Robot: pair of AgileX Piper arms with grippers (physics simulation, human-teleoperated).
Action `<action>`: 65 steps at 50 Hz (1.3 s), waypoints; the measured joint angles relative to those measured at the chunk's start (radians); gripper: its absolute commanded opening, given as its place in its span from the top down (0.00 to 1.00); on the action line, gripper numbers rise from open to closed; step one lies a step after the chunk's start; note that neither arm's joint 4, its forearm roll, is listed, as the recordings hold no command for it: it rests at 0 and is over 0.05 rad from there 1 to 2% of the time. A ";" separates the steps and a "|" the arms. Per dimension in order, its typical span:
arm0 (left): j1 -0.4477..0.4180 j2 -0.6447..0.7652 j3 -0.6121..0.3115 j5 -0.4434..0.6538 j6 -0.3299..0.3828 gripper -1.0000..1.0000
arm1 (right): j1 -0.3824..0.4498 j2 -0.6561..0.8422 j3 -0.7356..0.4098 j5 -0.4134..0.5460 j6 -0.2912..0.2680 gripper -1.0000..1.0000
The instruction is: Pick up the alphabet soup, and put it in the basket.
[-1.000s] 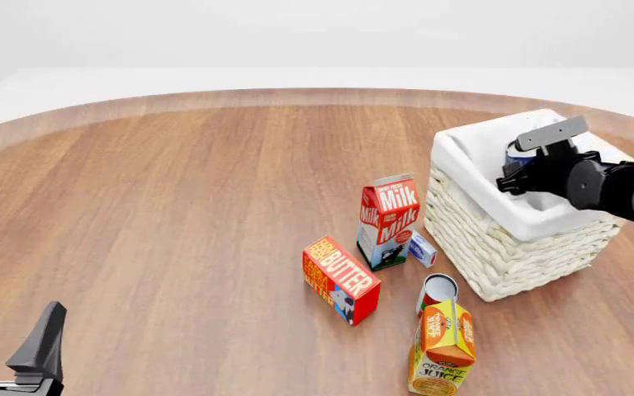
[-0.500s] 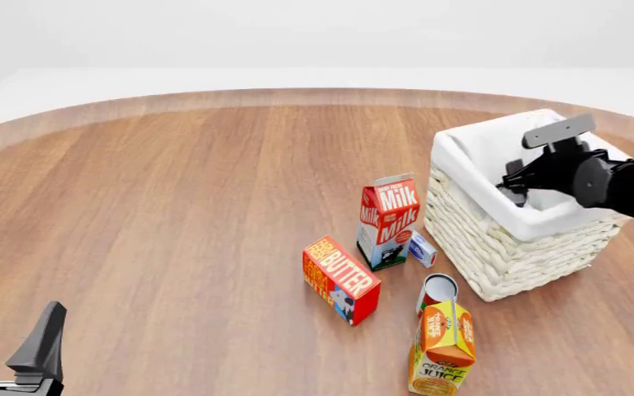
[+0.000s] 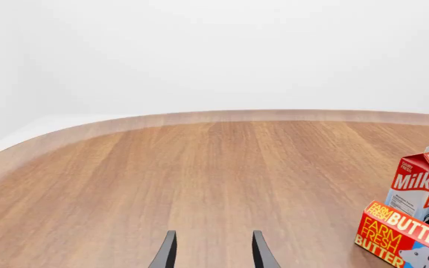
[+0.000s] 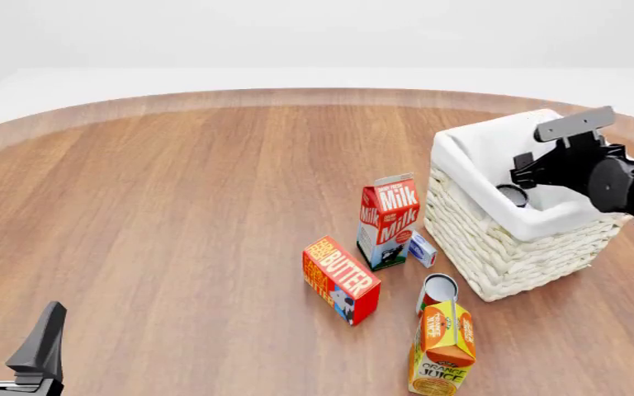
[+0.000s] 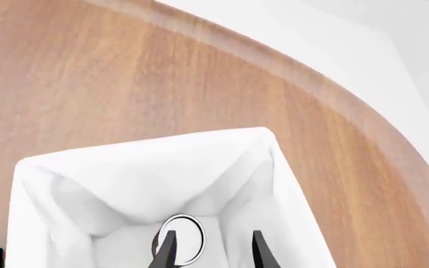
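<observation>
While hovering above the basket (image 4: 491,239), right tool (image 5: 208,254) spread open, gripping nothing; alphabet soup (image 5: 179,239) upright on the basket's lining, just below the fingertips. Left tool (image 3: 210,254) open, well apart.

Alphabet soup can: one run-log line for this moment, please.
small silver-topped alphabet soup can: inside cream wicker basket | right gripper: open, above can | left gripper: open, idle
</observation>
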 measured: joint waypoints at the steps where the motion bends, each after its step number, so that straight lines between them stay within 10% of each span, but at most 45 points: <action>1: 0.000 0.000 0.000 0.000 0.000 0.00 | 0.001 -0.004 0.003 -0.001 0.001 0.00; 65: 0.000 0.000 0.000 0.000 0.000 0.00 | 0.069 -0.423 0.300 -0.032 0.086 0.00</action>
